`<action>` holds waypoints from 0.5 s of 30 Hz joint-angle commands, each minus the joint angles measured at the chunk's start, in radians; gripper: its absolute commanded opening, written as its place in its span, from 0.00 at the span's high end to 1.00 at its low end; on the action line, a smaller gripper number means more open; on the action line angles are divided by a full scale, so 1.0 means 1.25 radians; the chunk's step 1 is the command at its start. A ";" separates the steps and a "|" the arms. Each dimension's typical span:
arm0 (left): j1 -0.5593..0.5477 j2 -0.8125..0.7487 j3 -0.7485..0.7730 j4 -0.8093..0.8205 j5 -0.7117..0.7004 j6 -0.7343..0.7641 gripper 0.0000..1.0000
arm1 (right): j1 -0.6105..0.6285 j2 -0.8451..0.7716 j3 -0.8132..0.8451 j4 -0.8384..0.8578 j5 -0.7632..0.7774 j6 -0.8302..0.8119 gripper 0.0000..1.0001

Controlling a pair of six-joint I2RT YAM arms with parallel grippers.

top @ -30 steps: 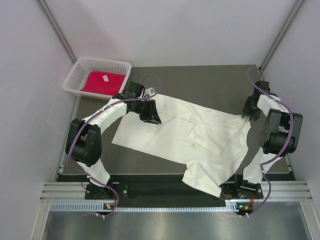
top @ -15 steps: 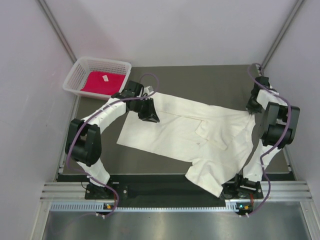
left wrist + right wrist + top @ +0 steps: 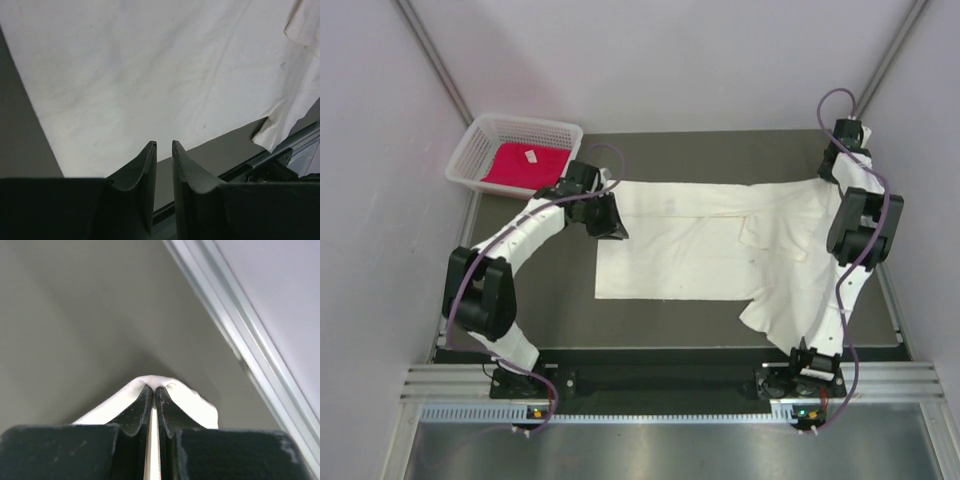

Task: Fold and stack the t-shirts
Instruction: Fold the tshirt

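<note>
The cream-white t-shirt (image 3: 700, 240) lies spread flat across the dark table, with one part hanging toward the front right. My right gripper (image 3: 830, 172) is at the far right and is shut on the shirt's far right corner; white cloth (image 3: 185, 397) bulges around its fingertips (image 3: 145, 395). My left gripper (image 3: 613, 228) hovers over the shirt's left edge. In the left wrist view its jaws (image 3: 164, 145) stand almost closed, with a narrow gap and nothing between them, above the shirt (image 3: 150, 65). The red-magenta t-shirt (image 3: 520, 168) with its white tag lies in the basket.
The white mesh basket (image 3: 525, 121) stands at the table's far left corner. Pale walls close in the left, right and back sides. A metal rail (image 3: 650, 385) with both arm bases runs along the front edge. The right wall's rail (image 3: 235, 335) is close to my right gripper.
My right gripper has carried the shirt's corner back and to the right, pulling the shirt taut into a flat rectangle shifted right. My left gripper has moved slightly back and left.
</note>
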 commanded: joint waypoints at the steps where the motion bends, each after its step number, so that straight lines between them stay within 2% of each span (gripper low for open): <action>1: 0.006 -0.102 -0.032 -0.020 -0.044 -0.033 0.76 | -0.003 0.041 0.103 0.034 0.004 -0.019 1.00; 5: 0.006 -0.176 -0.083 -0.048 -0.063 -0.033 0.75 | -0.003 0.075 0.143 0.032 -0.031 -0.007 1.00; 9: 0.007 -0.183 -0.077 -0.031 -0.105 0.001 0.66 | 0.005 0.055 0.118 0.032 -0.042 -0.006 1.00; 11: 0.008 -0.159 -0.046 -0.003 -0.120 0.030 0.54 | 0.010 0.035 0.101 0.034 -0.040 -0.012 1.00; 13: 0.008 -0.131 -0.024 0.056 -0.149 0.047 0.47 | 0.010 0.026 0.096 0.031 -0.037 -0.017 1.00; 14: 0.008 -0.090 0.005 0.072 -0.184 0.070 0.38 | 0.011 0.020 0.095 0.032 -0.037 -0.019 1.00; 15: 0.011 -0.064 0.024 0.089 -0.197 0.087 0.38 | 0.010 0.019 0.096 0.033 -0.036 -0.022 1.00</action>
